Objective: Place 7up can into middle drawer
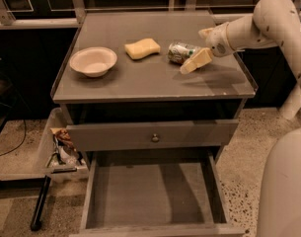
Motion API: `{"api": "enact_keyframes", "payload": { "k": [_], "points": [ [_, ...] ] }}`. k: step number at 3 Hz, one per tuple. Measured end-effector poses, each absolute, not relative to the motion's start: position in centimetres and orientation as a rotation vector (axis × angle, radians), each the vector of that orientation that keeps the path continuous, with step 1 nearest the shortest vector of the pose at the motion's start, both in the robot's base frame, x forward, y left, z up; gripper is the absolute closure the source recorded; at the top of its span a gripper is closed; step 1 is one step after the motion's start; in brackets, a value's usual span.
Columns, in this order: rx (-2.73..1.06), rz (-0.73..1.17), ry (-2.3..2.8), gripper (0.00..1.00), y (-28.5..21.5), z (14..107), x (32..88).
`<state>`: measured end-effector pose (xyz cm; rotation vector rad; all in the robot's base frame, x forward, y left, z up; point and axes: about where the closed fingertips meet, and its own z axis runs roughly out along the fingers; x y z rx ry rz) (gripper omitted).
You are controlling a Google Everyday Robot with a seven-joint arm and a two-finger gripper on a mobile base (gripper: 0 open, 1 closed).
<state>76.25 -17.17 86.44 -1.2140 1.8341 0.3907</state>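
Observation:
The 7up can [181,52] lies on its side on the cabinet top, right of the yellow sponge [142,48]. My gripper [193,52] comes in from the right and is open. One pale finger [195,62] reaches in front of the can's right end, and the other finger [206,32] sits behind it. The can rests on the top and is not lifted. The middle drawer [150,194] is pulled out wide below, and its grey floor is bare.
A white bowl [93,60] stands at the left of the cabinet top [155,83]. A grey drawer front with a round knob [155,138] sits above the open drawer. A bin of clutter [61,149] stands on the floor at the left.

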Motion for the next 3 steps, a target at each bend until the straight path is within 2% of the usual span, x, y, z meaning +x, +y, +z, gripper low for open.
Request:
{"api": "enact_keyframes", "payload": {
  "k": [1, 3],
  "points": [
    [-1.208, 0.397, 1.839, 0.17, -17.13, 86.34, 76.30],
    [-1.208, 0.398, 1.839, 0.63, -17.12, 86.34, 76.30]
  ]
}}
